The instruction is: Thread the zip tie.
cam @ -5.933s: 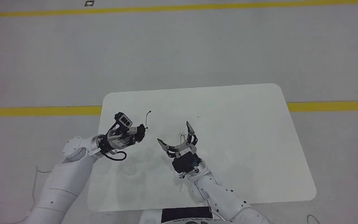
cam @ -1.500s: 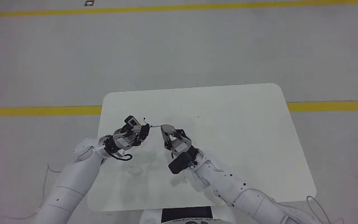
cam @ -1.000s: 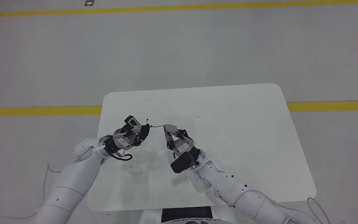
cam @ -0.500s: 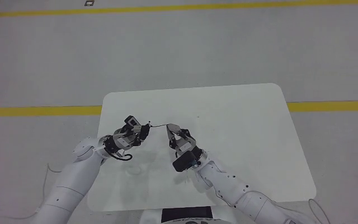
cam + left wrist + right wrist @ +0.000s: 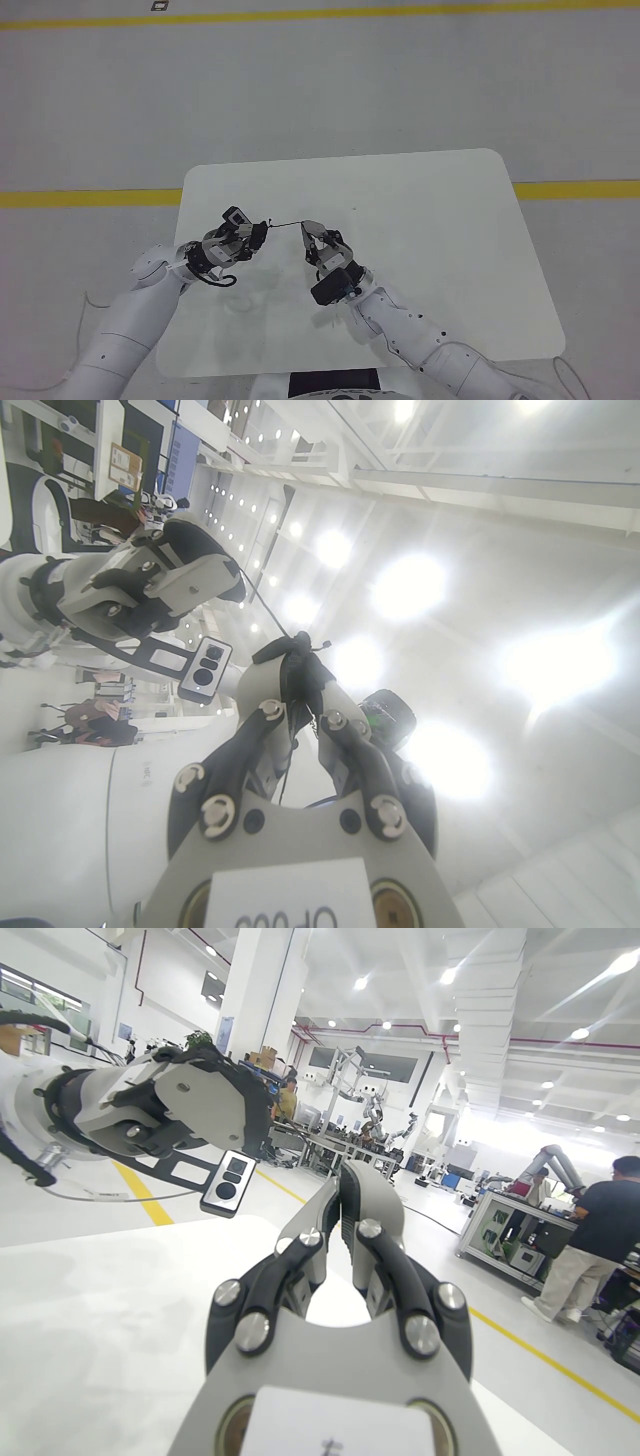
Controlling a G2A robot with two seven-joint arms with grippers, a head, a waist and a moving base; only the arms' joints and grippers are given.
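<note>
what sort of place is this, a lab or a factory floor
Probably a robotics lab in an industrial hall: other robot arms in the background, equipment racks and yellow floor lines point to it.

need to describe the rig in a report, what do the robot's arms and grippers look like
The left arm and right arm have smooth white shells. The left gripper and right gripper each have a grey metal base plate, black link bars with silver bolts, and two grey fingers with dark pads. A black cable loops by the left wrist.
</note>
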